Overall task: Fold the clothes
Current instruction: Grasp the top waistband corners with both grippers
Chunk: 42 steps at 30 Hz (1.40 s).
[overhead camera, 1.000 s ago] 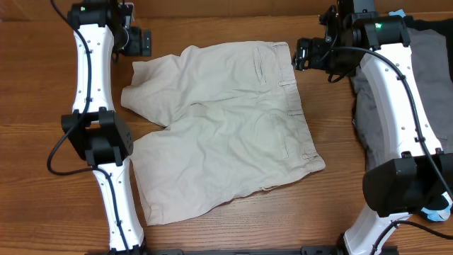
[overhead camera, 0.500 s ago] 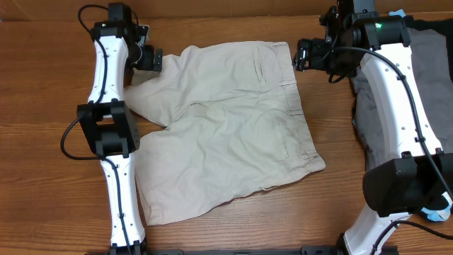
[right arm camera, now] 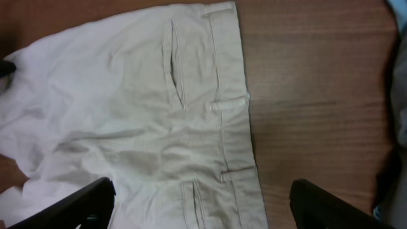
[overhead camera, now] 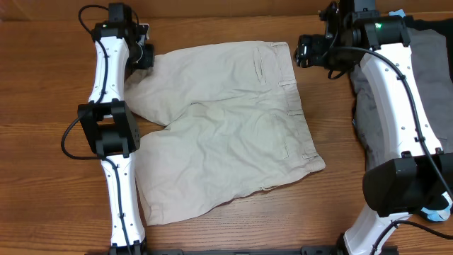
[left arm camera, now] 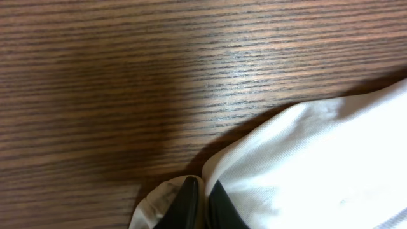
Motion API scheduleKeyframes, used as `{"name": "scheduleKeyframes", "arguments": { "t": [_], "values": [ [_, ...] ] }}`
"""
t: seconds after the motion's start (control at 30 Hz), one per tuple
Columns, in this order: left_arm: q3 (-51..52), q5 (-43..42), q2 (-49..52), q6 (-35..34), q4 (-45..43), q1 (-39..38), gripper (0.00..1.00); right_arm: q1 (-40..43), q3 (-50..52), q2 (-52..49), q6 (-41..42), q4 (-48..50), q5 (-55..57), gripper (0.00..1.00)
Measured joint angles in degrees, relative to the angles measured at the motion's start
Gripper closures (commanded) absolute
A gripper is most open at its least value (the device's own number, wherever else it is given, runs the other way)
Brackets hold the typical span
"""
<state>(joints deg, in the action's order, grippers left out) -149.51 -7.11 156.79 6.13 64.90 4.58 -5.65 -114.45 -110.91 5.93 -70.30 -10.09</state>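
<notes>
Moved: left end effector (overhead camera: pixel 144 57) sits lower than half a second ago.
Left grip: narrow, pinching the leg hem of the light beige cotton shorts (overhead camera: pixel 226 120).
Right end effector (right arm camera: pixel 202 187): wide, above the waistband (right arm camera: pixel 224 57).
Shorts: spread flat, mid brown wooden tabletop (overhead camera: pixel 42 142).

Light beige cotton shorts (overhead camera: pixel 226 120): plain, no print; washed near white in left wrist view.
Brown wooden table (overhead camera: pixel 42 142): mid-brown, fine darker grain lines.
Grey soft garment (overhead camera: pixel 425 64): plain mid-grey.
Black fabric piece (overhead camera: pixel 432 27): solid black.
Light-blue fabric scrap (overhead camera: pixel 396 13): pale blue.
Left arm (overhead camera: pixel 106 71), right arm (overhead camera: pixel 396 92): white shells, black joints, black cables.
Left gripper (left arm camera: pixel 202 202), right gripper (right arm camera: pixel 203 207): black fingers.
</notes>
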Motion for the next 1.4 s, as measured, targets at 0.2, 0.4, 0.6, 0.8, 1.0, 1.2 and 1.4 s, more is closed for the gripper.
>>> {"name": "scheduleKeyframes", "arguments": {
  "t": [0.2, 0.4, 0.6, 0.8, 1.0, 1.2, 1.4],
  "values": [
    [-1.03, -0.07, 0.00, -1.95, 2.43, 0.02, 0.96, -0.52, 0.00, 0.00, 0.04, 5.14, 1.97, 0.10],
    [-4.46, -2.19, -2.78, -3.69, 5.86, 0.02, 0.96, -2.51, 0.00, -1.44, -0.04, 14.97, 4.92, 0.07],
    [-5.90, -4.09, -10.47, -4.96, 8.07, -0.76, 0.96, -2.67, -0.04, -8.79, -2.34, 23.28, 5.68, 0.07],
    [-6.49, -4.87, -14.67, -6.25, 10.51, -3.63, 0.96, -2.64, -0.02, -17.99, -3.41, 31.71, 5.79, 0.07],
    [-6.49, -4.96, -14.82, -6.62, 10.86, -6.29, 0.96, -2.62, -0.02, -23.78, -3.39, 38.36, 4.07, 0.08],
    [-6.49, -4.96, -14.82, -6.67, 10.54, -7.23, 0.96, -2.62, -0.02, -28.55, -3.15, 42.60, 1.92, 0.08],
    [-6.49, -4.94, -14.82, -6.64, 10.62, -7.21, 0.96, -2.64, -0.02, -32.74, -3.23, 46.27, 1.01, 0.11]
  ]
}}
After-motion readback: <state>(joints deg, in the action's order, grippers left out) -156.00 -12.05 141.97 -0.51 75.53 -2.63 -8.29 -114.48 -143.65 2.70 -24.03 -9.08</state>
